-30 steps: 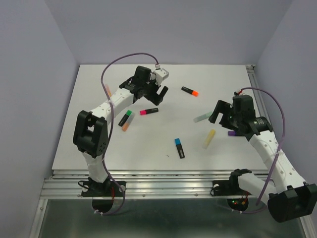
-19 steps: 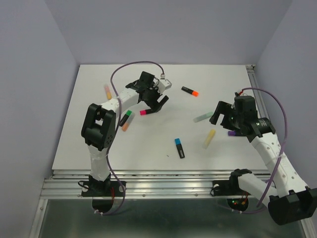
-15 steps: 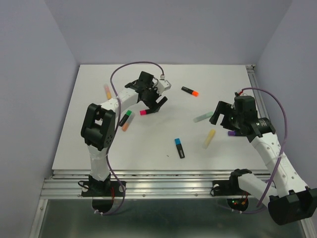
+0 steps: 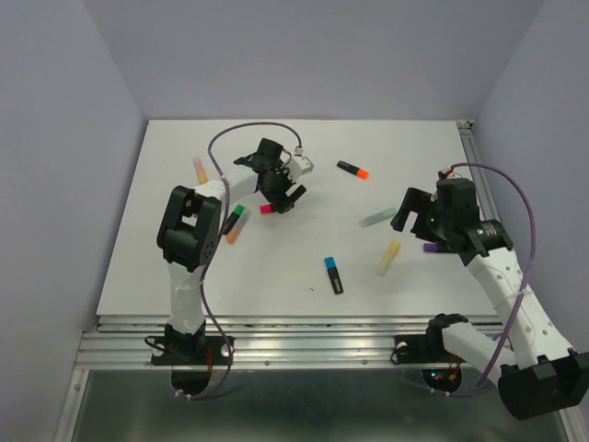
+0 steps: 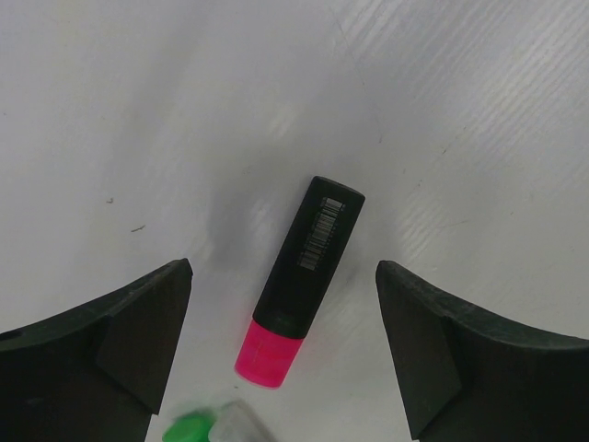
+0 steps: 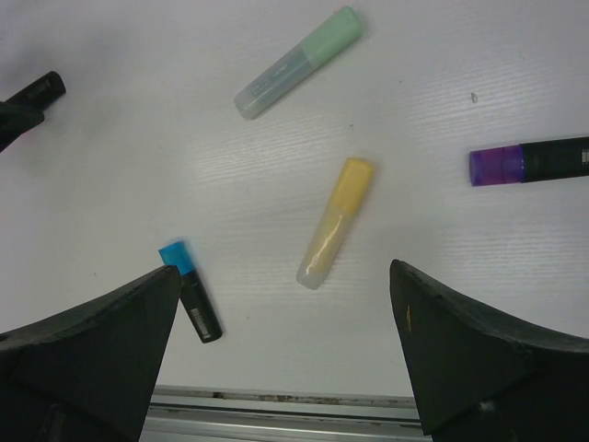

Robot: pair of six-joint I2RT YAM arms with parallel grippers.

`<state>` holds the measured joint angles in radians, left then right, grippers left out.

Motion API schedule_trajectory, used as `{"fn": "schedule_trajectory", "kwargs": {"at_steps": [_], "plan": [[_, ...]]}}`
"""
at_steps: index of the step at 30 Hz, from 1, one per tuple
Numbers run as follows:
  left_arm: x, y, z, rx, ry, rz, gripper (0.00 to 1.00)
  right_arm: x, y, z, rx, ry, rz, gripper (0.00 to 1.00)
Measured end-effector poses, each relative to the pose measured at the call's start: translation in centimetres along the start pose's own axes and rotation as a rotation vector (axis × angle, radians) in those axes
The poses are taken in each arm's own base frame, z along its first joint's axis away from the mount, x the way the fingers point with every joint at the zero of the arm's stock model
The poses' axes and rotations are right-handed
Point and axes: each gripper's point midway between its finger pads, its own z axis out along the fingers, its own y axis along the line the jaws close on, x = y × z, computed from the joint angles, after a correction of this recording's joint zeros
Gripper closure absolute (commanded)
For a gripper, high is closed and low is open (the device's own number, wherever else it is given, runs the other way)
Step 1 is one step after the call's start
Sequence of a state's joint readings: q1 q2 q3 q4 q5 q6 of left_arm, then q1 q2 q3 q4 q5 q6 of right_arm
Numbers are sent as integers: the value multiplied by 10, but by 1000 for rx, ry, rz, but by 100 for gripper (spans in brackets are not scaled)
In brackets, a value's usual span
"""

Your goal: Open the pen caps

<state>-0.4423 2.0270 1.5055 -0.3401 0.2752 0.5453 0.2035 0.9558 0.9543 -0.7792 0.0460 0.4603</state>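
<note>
My left end effector (image 5: 281, 276) has swung down over the pink cap (image 5: 269, 348), which lies on the tabletop (image 5: 460, 110) between my wide-open, empty jaws. Judgement: grasp next. My right end effector (image 6: 283, 274) hangs open, empty.

No word or number can be read anywhere. The only markings are barcode strips, like the one on the highlighter's black barrel (image 5: 308, 262), near the end away from its pink cap (image 5: 269, 352). Any digits there are too small to tell.
</note>
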Motion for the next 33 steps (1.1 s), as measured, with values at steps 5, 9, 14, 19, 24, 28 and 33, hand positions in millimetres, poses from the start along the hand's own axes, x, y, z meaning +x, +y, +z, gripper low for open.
{"fn": "schedule_trajectory", "kwargs": {"at_steps": [5, 9, 14, 19, 24, 28, 33], "plan": [[16, -3, 17, 21, 46, -14, 13, 0, 0, 0, 0, 1, 0, 0], [18, -2, 20, 12, 59, -27, 27, -1, 0, -1, 2, -4, 0, 0], [18, -6, 21, 7, 72, -16, 41, -3, -1, -4, -1, -21, 1, 0], [13, -9, 25, 12, 74, -14, 81, -4, -2, -5, 8, -30, 2, 0], [4, 0, 34, -11, 66, -19, 100, -9, -9, -8, 41, -62, 7, 0], [0, 3, 34, -25, 62, -33, 100, -13, -9, -14, 35, -91, 11, 0], [-18, 17, 32, -68, 75, -115, 100, -17, 0, -24, -20, -133, 46, 0]]}}
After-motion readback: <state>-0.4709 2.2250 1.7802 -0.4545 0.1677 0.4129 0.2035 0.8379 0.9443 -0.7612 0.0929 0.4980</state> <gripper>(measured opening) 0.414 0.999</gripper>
